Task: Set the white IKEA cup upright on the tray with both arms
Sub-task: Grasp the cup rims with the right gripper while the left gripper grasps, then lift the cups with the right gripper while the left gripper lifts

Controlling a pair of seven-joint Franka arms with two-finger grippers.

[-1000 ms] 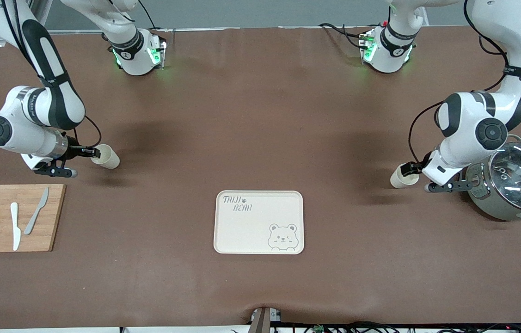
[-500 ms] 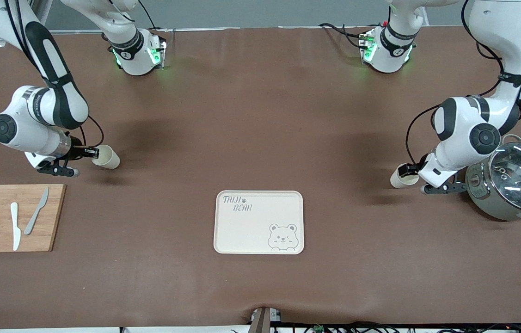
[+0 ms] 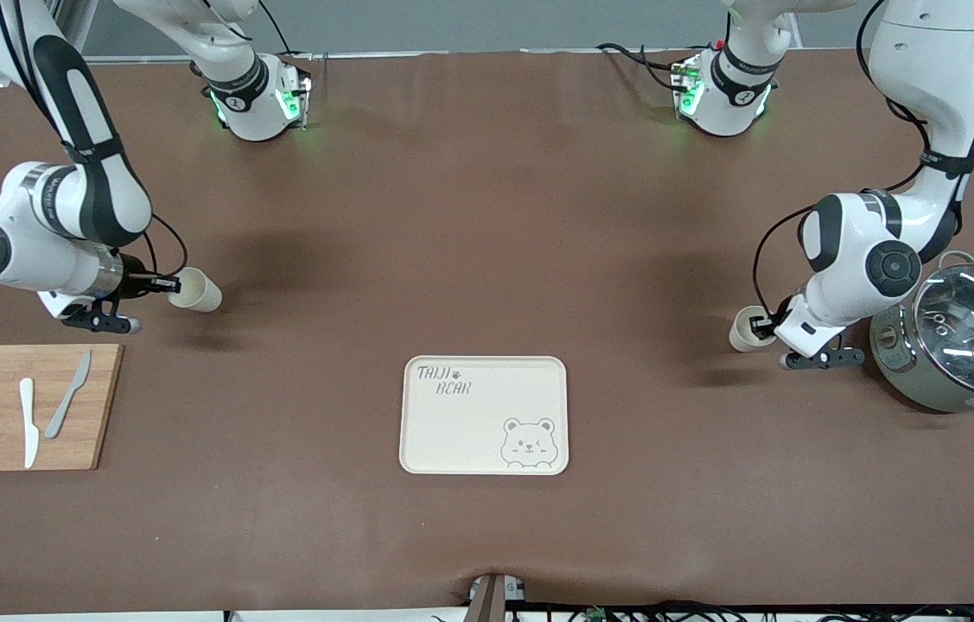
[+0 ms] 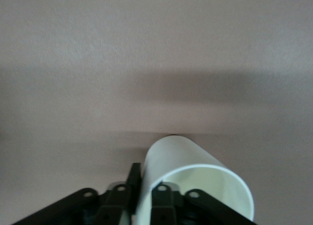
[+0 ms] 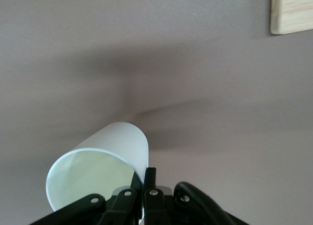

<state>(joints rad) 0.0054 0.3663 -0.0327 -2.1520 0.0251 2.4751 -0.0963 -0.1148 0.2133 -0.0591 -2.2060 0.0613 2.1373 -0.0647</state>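
Observation:
Two white cups are in view. My right gripper [image 3: 165, 283] is shut on the rim of one white cup [image 3: 197, 292], which stands upright on the table near the right arm's end. In the right wrist view, one finger is inside this cup [image 5: 105, 154] and one outside. My left gripper [image 3: 765, 327] is closing on the rim of the other white cup [image 3: 744, 330], also upright, beside the pot. That cup also shows in the left wrist view [image 4: 188, 168]. The cream bear tray [image 3: 461, 432] lies empty mid-table, nearer the front camera than both cups.
A grey pot with a glass lid [image 3: 962, 345] stands close to my left gripper, at the left arm's end. A bamboo cutting board [image 3: 98, 406] with two knives and lemon slices lies near my right gripper; its corner shows in the right wrist view [image 5: 293, 10].
My left gripper has come down and begun to close on its cup. The right arm's wrist has shifted a little; its cup has barely moved.

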